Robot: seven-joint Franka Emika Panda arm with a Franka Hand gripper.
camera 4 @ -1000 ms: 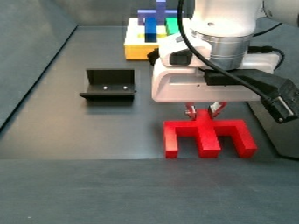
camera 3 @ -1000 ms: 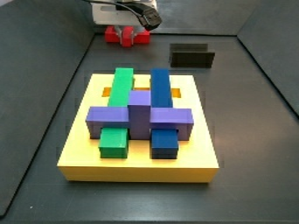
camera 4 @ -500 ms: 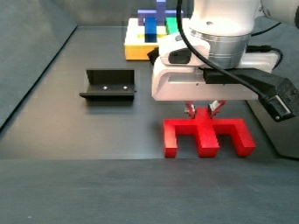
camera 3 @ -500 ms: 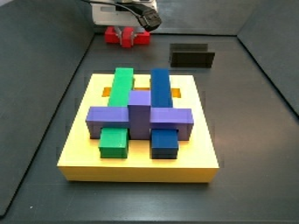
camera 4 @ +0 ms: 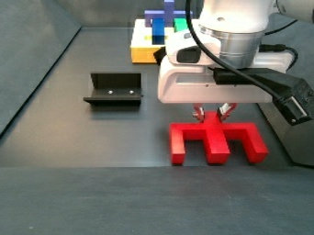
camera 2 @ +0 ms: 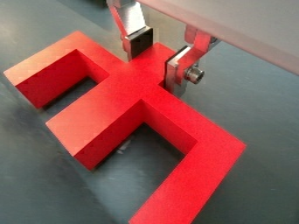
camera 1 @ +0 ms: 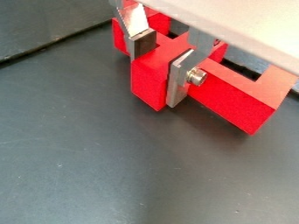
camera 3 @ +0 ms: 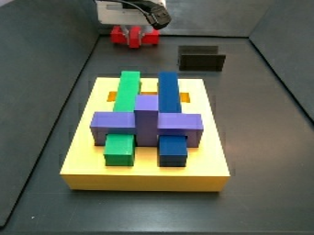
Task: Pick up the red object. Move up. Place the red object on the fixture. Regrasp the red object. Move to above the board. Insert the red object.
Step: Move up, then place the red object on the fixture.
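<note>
The red object (camera 4: 218, 142) is a flat bar with three prongs, just off the dark floor below the arm; it also shows in a side view (camera 3: 135, 37). My gripper (camera 4: 212, 115) stands over its back bar. In both wrist views the silver fingers (camera 1: 179, 77) press that bar from both sides, so the gripper (camera 1: 160, 66) (camera 2: 159, 59) is shut on the red object (camera 2: 128, 105). The dark fixture (camera 4: 114, 89) stands empty to one side, also seen in a side view (camera 3: 203, 59). The yellow board (camera 3: 147, 179) carries green, blue and purple blocks.
The board's far end (camera 4: 145, 46) shows behind the arm. A black cable and camera mount (camera 4: 292, 99) hang beside the gripper. Grey walls (camera 3: 50, 83) bound the dark floor on both sides.
The gripper has risen very slightly and the red object has come up with it by a small amount. The board and fixture have not moved.
</note>
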